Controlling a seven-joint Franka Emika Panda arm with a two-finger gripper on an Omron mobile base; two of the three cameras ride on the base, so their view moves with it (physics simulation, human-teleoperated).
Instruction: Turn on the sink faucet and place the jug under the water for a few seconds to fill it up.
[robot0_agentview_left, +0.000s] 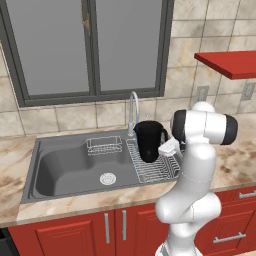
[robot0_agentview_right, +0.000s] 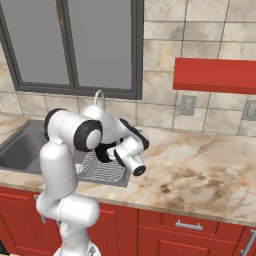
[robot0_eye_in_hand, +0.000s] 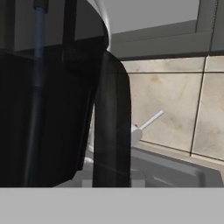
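The matte black jug (robot0_agentview_left: 149, 140) hangs over the right part of the dark grey sink (robot0_agentview_left: 60, 172), just right of the chrome gooseneck sink faucet (robot0_agentview_left: 133, 106). My gripper (robot0_agentview_left: 163, 148) reaches in from the right and is shut on the jug's side handle (robot0_eye_in_hand: 111, 127). From the other side the jug (robot0_agentview_right: 103, 153) is mostly hidden behind my hand. Close up, the jug's dark body (robot0_eye_in_hand: 52, 131) takes up the left half. A thin pale blue stream of water (robot0_eye_in_hand: 40, 48) runs down along it; whether it falls inside I cannot tell. The faucet's lever (robot0_eye_in_hand: 150, 120) sticks out to the upper right.
A wire dish rack (robot0_agentview_left: 155, 170) lies in the sink under the jug, and a small wire basket (robot0_agentview_left: 104, 145) hangs on the back wall. A red shelf (robot0_agentview_left: 230, 63) juts out high on the right. Marble counter (robot0_agentview_right: 200, 165) stretches to the right, with red cabinets below.
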